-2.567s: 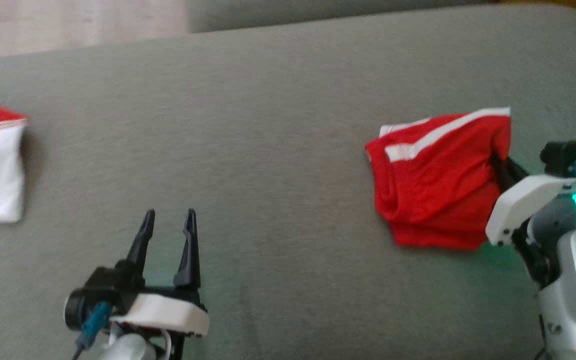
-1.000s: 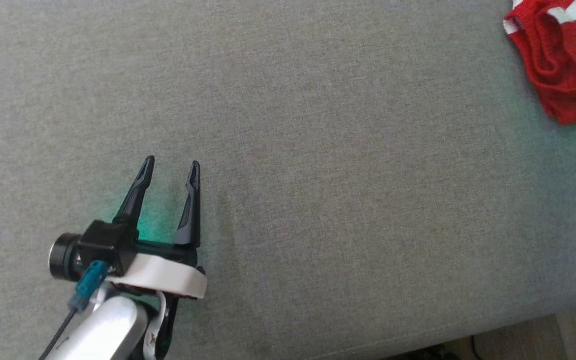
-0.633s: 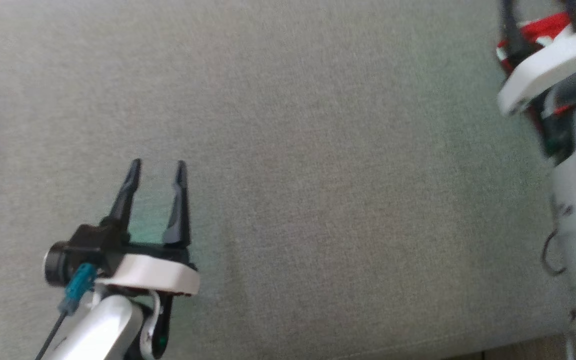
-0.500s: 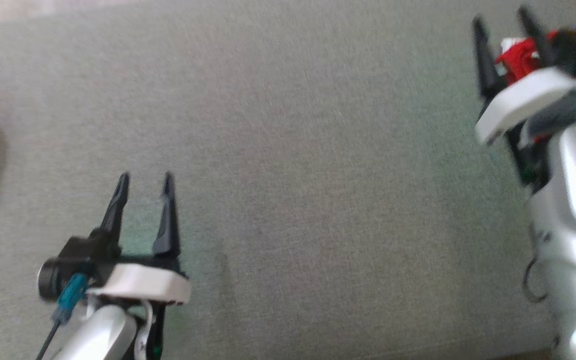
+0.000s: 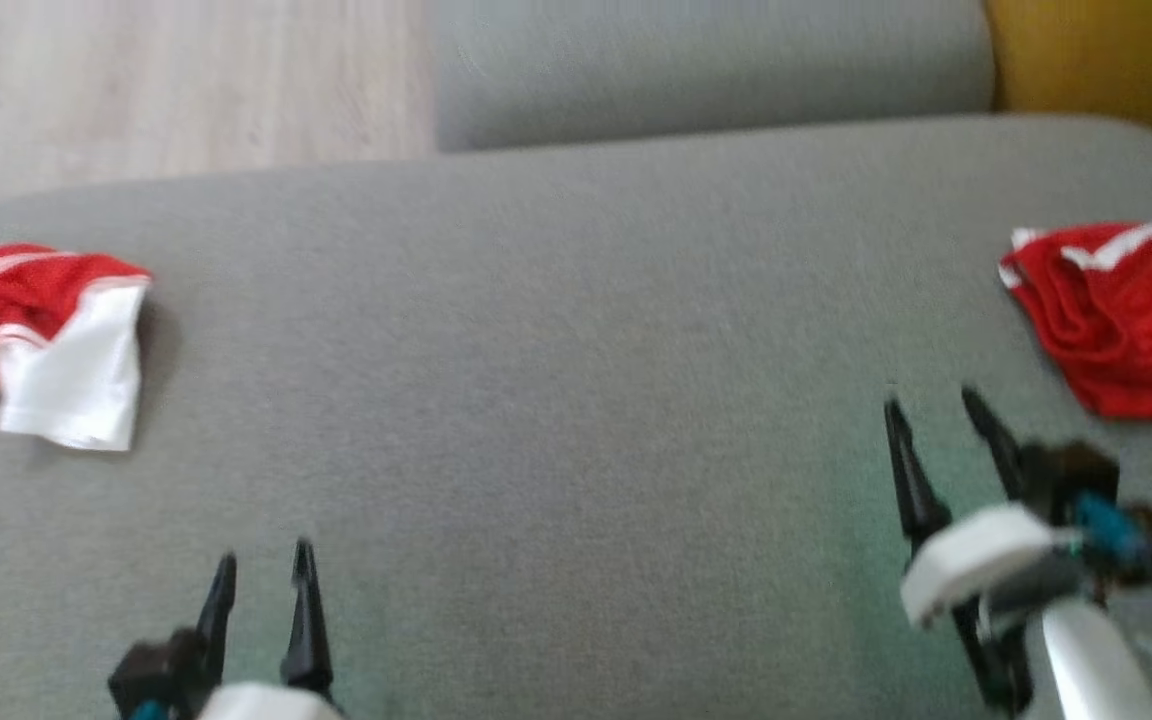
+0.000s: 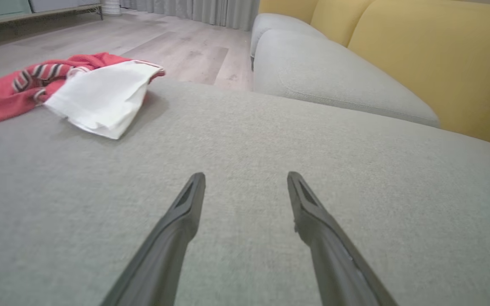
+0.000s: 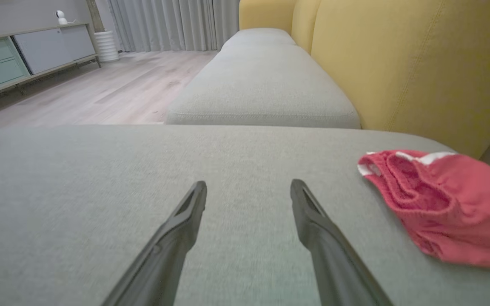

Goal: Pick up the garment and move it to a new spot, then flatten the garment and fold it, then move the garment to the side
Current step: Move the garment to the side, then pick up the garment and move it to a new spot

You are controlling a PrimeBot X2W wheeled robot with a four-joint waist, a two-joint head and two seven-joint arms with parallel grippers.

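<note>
Right gripper (image 5: 928,399) has pulled off the red shorts (image 5: 1121,330) since earlier; whole view shifted too. Head view: we see the shorts bunched at the right edge of the grey seat cushion (image 5: 576,420), right gripper near, not touching, fingers spread, empty. Front edge: left gripper (image 5: 264,552), also spread, empty. Left edge: red-and-white garment (image 5: 56,350). Left wrist view: that garment up left of parted fingers. Right wrist view: shorts right of parted fingers, apart.
</note>
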